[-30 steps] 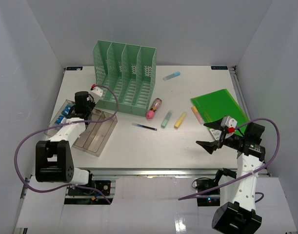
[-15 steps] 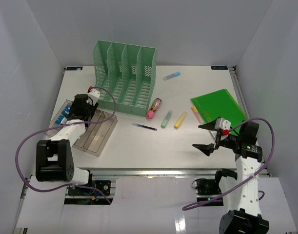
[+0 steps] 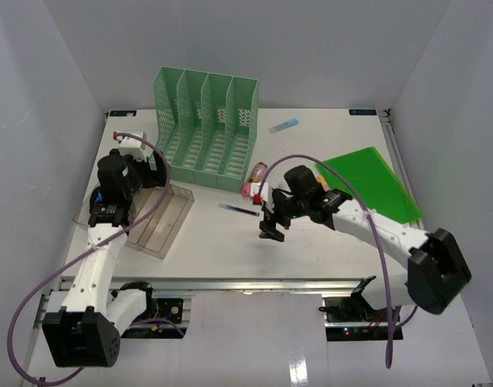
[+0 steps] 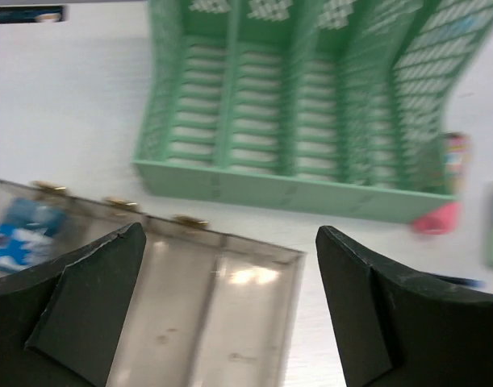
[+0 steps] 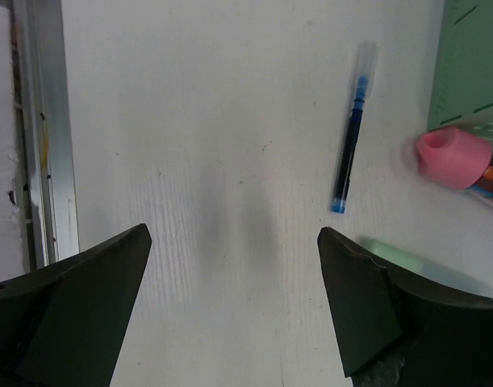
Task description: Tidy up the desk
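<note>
Pen [image 5: 350, 129] lies on the table [image 5: 190, 121], ahead of the right gripper [image 5: 232, 232] and off to one side. This gripper is wide open and empty. I think it should move over the pen, turn across it, then pinch the middle. The left gripper [image 4: 230, 230], wide open and empty too, hangs over the clear tray [image 4: 190, 322].

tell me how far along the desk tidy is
Early. Done: some blue items lie in the clear tray. In hand: nothing; both the left claw and right claw are open, the right near the blue pen. Left: that pen, the pink-capped tube, a green highlighter, the light blue highlighter at the back, and the green folder, all loose on the desk.
</note>
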Robot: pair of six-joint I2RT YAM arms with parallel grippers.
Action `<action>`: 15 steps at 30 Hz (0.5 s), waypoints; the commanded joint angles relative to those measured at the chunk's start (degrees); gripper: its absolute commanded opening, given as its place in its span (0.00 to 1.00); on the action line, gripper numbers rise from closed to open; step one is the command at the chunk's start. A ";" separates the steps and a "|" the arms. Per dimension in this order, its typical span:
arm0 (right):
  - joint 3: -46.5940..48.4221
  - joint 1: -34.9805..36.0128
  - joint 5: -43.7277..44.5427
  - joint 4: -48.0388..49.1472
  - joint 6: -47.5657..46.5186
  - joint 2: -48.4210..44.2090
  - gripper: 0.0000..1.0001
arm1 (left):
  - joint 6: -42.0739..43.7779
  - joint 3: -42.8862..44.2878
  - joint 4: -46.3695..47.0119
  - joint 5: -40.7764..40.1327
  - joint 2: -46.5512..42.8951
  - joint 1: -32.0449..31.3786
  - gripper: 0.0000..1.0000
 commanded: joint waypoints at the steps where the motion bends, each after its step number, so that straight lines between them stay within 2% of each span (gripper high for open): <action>1: 10.99 3.35 12.56 2.25 5.02 12.61 0.90 | -15.30 -4.10 -7.18 17.42 -11.80 0.05 0.98; 5: 17.96 5.58 18.44 1.61 5.77 21.91 0.94 | -17.95 -6.58 -9.84 21.46 -19.68 0.05 0.98; 9: 21.61 7.72 21.94 1.06 6.33 27.23 0.98 | -20.98 -6.43 -13.94 20.76 -21.65 0.05 0.98; 11: 23.41 8.18 23.91 0.54 6.58 29.84 0.96 | -22.56 -6.73 -14.21 20.99 -22.23 0.05 0.98; 15: 26.55 8.25 25.19 -0.58 7.10 33.90 0.85 | -26.69 -7.10 -14.28 19.54 -23.62 0.05 0.98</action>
